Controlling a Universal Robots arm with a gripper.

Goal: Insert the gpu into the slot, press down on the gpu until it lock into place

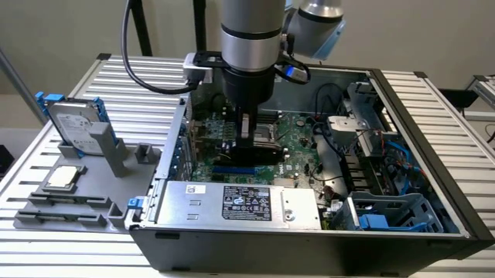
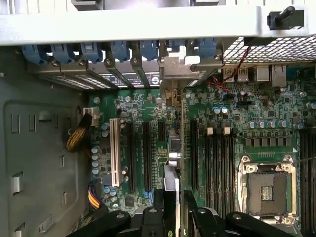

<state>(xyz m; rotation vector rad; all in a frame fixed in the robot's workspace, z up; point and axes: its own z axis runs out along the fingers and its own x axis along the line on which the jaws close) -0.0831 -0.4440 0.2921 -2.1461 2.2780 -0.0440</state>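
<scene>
- In the wrist view the gpu stood edge-on inside the case, so its lower edge, and whether it sat fully home, could not be told.
- The slot on the case's board showed as a short blue stretch in the exterior view. The rest lay hidden behind the hand and the card.
- The hand's body was cut off by the wrist picture's edge.
- The arm was cut off above the case.
- Print on the power supply label inside the case was too small to read, as was the label on the hard drive standing outside the case.
</scene>
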